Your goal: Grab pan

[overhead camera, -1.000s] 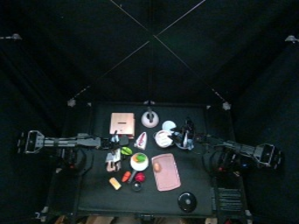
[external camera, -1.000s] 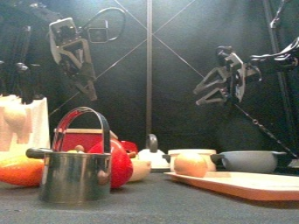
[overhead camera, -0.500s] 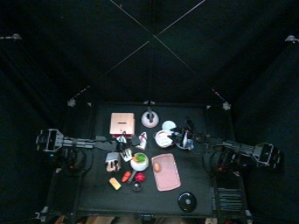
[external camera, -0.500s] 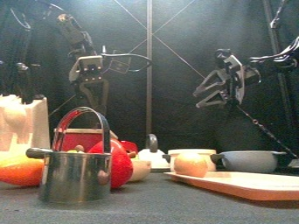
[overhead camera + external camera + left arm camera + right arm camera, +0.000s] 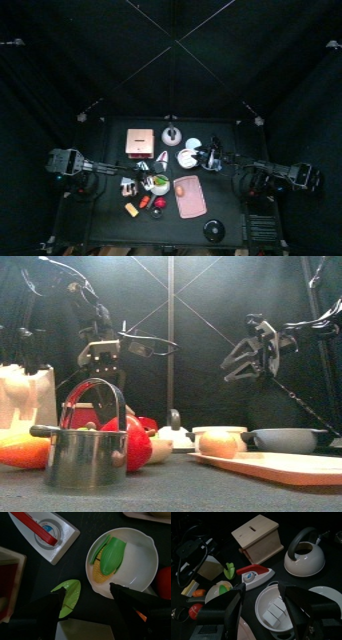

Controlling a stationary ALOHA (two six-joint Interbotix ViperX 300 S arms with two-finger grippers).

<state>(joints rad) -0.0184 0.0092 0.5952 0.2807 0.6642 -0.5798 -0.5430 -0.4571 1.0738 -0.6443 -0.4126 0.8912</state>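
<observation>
The right gripper point(image 5: 261, 588) hangs with jaws apart over the white-lined pan point(image 5: 271, 612), right of the counter's middle, seemingly ready to drop, while the left gripper point(image 5: 87, 590), also apart, hovers above a corn plate point(image 5: 137, 567).

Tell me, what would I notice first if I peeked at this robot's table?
Probably the shiny metal pot with its looped handle, standing big at the table's front left, with something red right behind it. Above it hangs the left gripper, wide open, and its own camera looks down on a white dish holding a corn cob in its green husk. At the right lies a long pink tray.
</observation>
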